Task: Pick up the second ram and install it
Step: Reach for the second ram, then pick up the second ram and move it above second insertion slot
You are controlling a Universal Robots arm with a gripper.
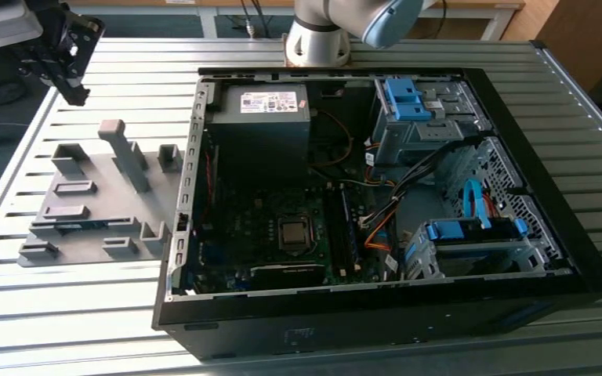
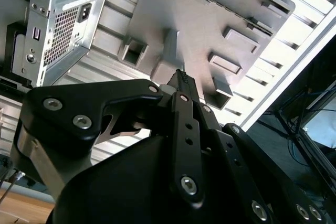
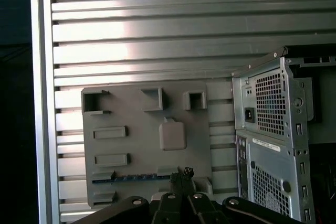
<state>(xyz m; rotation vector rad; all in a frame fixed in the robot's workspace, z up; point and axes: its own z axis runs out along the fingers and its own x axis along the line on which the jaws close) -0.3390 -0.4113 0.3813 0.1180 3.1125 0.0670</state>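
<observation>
The second ram (image 1: 74, 226) is a thin blue-green stick lying on edge in a slot of the grey fixture plate (image 1: 97, 184), near the plate's front-left end in the exterior view. The first wrist view shows the ram (image 3: 131, 178) as a blue strip just beyond my fingertips (image 3: 188, 172). In the second wrist view the ram (image 2: 236, 10) is a thin dark line on the plate. My gripper (image 1: 76, 95) hangs high over the table's far-left part, above and behind the plate. Its black fingers (image 2: 181, 80) are shut together with nothing between them.
The open computer case (image 1: 207, 157) lies to the exterior view's right of the plate, with the power supply (image 1: 264, 106), the motherboard (image 1: 280, 227) and blue drive brackets (image 1: 406, 98) inside. Grey blocks (image 1: 123, 153) stand up from the plate. The slatted metal table (image 1: 71, 313) ends near the plate's left.
</observation>
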